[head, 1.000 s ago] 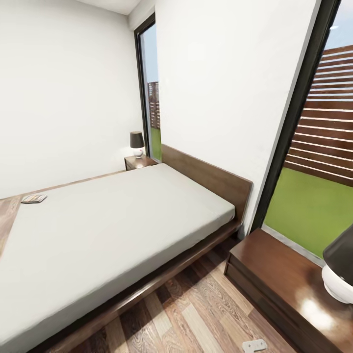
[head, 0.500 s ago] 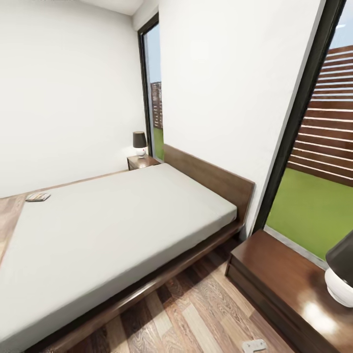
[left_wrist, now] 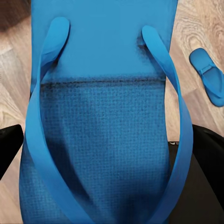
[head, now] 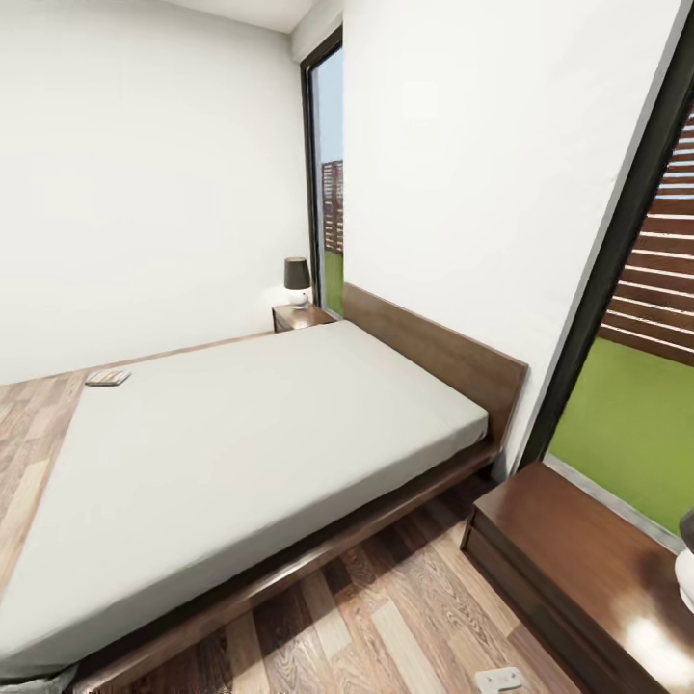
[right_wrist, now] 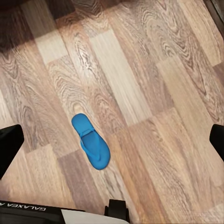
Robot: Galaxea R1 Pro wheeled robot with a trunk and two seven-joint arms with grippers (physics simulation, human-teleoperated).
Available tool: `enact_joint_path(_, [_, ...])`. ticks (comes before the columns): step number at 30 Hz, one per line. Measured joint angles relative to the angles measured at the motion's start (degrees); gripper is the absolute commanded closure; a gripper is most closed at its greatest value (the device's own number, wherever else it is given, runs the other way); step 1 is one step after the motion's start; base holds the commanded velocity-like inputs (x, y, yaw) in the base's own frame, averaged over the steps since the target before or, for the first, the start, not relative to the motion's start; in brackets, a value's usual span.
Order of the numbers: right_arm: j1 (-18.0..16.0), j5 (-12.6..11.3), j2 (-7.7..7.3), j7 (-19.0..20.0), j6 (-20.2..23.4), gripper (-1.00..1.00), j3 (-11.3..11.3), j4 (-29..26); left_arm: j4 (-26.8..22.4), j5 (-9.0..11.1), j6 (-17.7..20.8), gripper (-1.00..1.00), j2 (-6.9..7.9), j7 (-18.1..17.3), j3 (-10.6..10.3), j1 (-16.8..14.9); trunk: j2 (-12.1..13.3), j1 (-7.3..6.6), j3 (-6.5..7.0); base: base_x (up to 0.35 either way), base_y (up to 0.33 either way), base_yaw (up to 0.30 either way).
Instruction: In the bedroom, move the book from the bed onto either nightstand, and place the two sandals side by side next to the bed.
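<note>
My left gripper (left_wrist: 109, 186) clamped a woven-textured blue sandal (left_wrist: 102, 116); my right gripper (right_wrist: 112, 144) hung wide open above the grainy plank floor (right_wrist: 140, 70).

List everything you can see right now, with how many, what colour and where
bed: one, dark brown frame, pale grey mattress, against the window wall
book: one, pale with tan and brown stripes, on the bed's far corner
nightstands: two, dark brown; near one by the head of the bed, far one on the bed's other side
lamps: two, dark shade on white base; one on the far nightstand, one cut off at the frame edge on the near nightstand
sandals: two, bright blue; one held close before the left wrist camera, one lying flat on the floor
floor: light brown wood planks
left gripper fingers: black, either side of the held sandal
right gripper fingers: black, wide apart above the floor
</note>
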Motion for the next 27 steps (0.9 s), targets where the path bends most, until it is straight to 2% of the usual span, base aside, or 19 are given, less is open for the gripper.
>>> enact_joint_path(7, [0.0,0.0,0.0,0.0,0.0,-1.0,0.0,0.0,0.0,0.0,0.0,1.0,-0.01,0.0,0.0,0.0,0.0,0.0,0.0,0.0,0.0,0.075])
enact_joint_path(27, [0.0,-0.2,-0.11,0.0,0.0,-1.0,-0.3,0.0,0.0,0.0,0.0,1.0,-0.01,0.0,0.0,0.0,0.0,0.0,0.0,0.0,0.0,0.003])
